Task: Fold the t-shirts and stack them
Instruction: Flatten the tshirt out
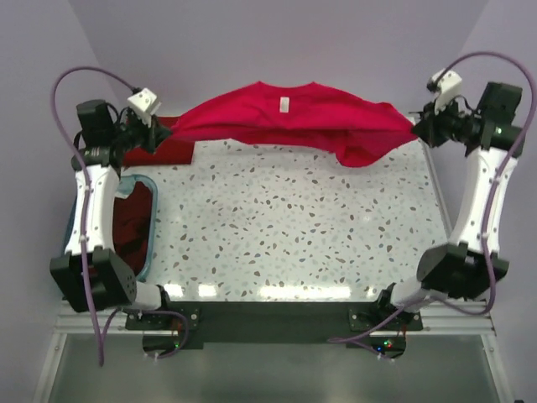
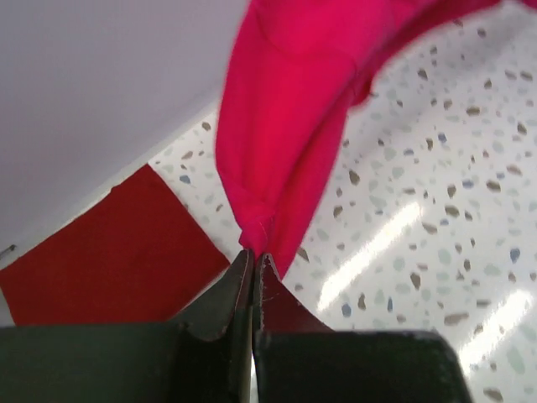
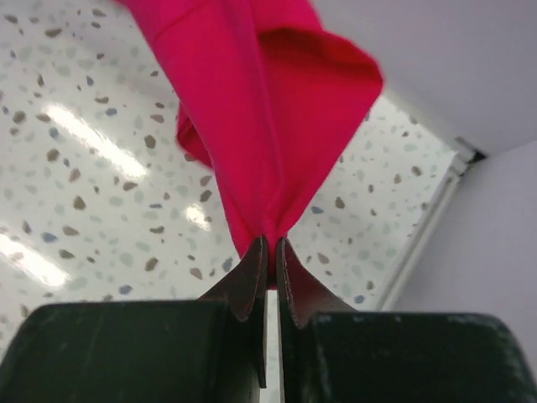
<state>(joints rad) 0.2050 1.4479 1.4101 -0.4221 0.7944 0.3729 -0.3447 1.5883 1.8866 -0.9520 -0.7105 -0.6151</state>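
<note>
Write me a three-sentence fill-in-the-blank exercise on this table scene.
1. Open or shut: the left gripper and the right gripper are each ____ on the crimson t-shirt.
2. The folded darker red t-shirt lies at the far ____ corner of the table.
3. The translucent tub at the table's left side has a ____ rim.
Missing words: shut; left; blue.

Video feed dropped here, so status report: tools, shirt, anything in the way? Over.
Left tool shut on bright crimson-pink fabric t-shirt. Right tool shut on its other end; shirt stretched between them. Flat dark red shirt on table by left end.
</note>
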